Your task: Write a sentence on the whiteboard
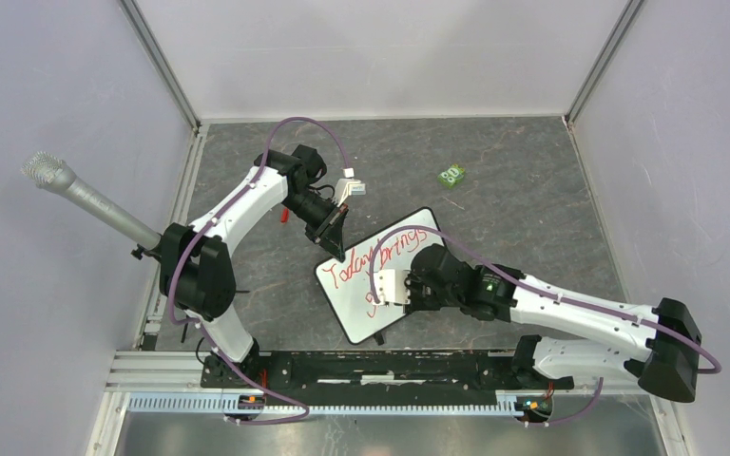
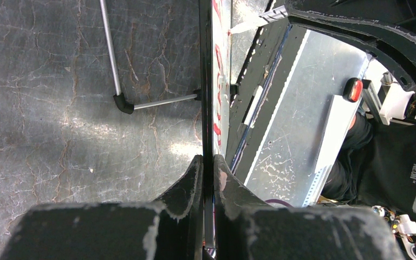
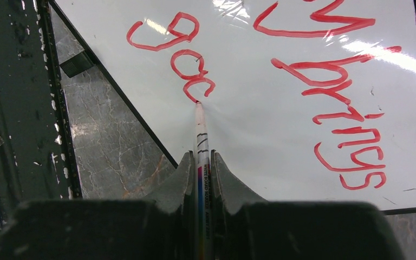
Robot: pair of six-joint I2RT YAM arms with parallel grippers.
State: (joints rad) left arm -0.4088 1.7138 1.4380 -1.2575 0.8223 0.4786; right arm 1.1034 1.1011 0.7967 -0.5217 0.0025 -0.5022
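Currently, my left gripper (image 2: 208,168) is closed on the whiteboard (image 3: 281,162), with one finger pressed against each face of its thin dark rim. The left wrist view shows the board edge-on, running straight up from between those fingers. A thin metal rod (image 2: 162,101) with a black elbow meets the rim on the side away from the writing face.

In the top view, the board sits diagonally on the dark marbled mat (image 1: 523,218), roughly midway between my two arms. The left gripper holds its upper left edge. My right arm reaches across its lower right part and covers that corner.

My right gripper (image 3: 201,157) is clamped on the marker (image 3: 200,130). The barrel runs up between the two fingers, with coloured print on the part nearest the palm. The red tip touches the white surface at the lower end of the last stroke.

Regarding the sentence (image 3: 336,116): it is written in red, in two slanted lines. The first line reads "Today brings". The second line shows "go" followed by an open loop, and the marker tip rests on that loop.

Elsewhere, a small green object (image 1: 451,175) lies on the mat beyond the board, well apart from it. A grey microphone (image 1: 81,193) projects from the left wall.
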